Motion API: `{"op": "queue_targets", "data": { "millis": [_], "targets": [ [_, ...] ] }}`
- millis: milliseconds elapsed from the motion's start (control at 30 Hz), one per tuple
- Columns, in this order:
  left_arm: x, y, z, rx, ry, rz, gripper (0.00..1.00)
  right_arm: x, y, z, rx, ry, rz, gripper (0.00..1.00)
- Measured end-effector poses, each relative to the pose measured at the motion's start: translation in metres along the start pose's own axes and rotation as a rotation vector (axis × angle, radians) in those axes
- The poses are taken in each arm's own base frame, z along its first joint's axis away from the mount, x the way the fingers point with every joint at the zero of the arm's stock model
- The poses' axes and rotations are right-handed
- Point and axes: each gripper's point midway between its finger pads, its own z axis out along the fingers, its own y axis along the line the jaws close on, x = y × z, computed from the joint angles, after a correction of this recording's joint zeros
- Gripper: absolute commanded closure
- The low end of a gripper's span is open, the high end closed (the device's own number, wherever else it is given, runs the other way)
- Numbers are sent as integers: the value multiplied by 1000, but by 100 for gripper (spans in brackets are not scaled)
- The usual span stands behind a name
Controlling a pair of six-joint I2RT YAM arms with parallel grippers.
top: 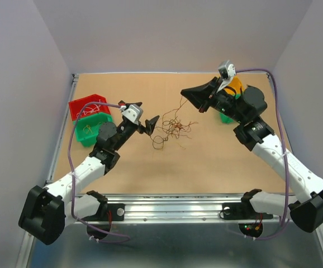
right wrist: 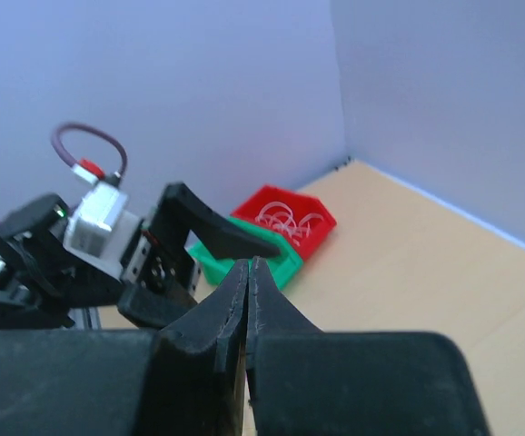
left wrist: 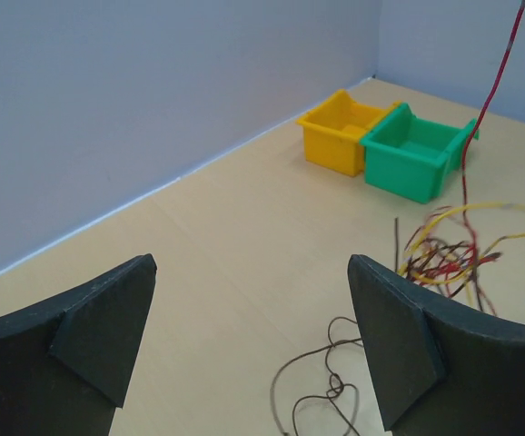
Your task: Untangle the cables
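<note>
A: Surface and room?
B: Brown desk (top: 206, 162), pale lilac walls (top: 167, 33). The cables (top: 170, 129) lie tangled mid-desk.
A: Jaws?
B: Apart on the left gripper (top: 146, 114), beside the tangle; on the right gripper (top: 185, 94), closed on one red strand rising from it.

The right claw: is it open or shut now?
Shut. The right claw has its fingers pressed together, no gap. One red cable rises taut toward it from the tangle, so it probably grips that.

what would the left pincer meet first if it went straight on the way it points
Likely the wall beyond the table; the cables' brown loop, lying on the table, is well below the open left pincer's path. The main tangle sits off right. Depth is unclear.
</note>
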Motion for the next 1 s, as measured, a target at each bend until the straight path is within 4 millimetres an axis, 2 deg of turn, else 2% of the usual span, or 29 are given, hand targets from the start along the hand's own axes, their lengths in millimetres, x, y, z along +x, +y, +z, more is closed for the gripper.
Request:
{"op": "queue_targets", "data": {
  "millis": [133, 200, 267, 400, 533, 767, 1000],
  "targets": [
    [-15, 2, -1, -13, -52, -2, 1, -52, 22, 2, -59, -91, -16, 99],
    [-18, 3, -3, -21, -66, -9, 1, -66, 31, 1, -86, -122, -17, 99],
    [-19, 2, -8, -25, -76, -19, 1, -67, 34, -1, -99, -121, -6, 99],
    [-30, 1, -13, -2, -105, -29, 1, -61, 37, -1, -118, -103, 11, 99],
    [-35, -5, -17, 61, -118, -29, 1, -43, 39, -2, -143, -60, 37, 99],
    [-33, -45, -24, 293, -118, -19, 1, -1, 39, -8, -178, 26, 110, 99],
    [-29, -73, -26, 441, -124, -16, 1, 4, 52, -9, -241, 27, 125, 99]
  ]
}}
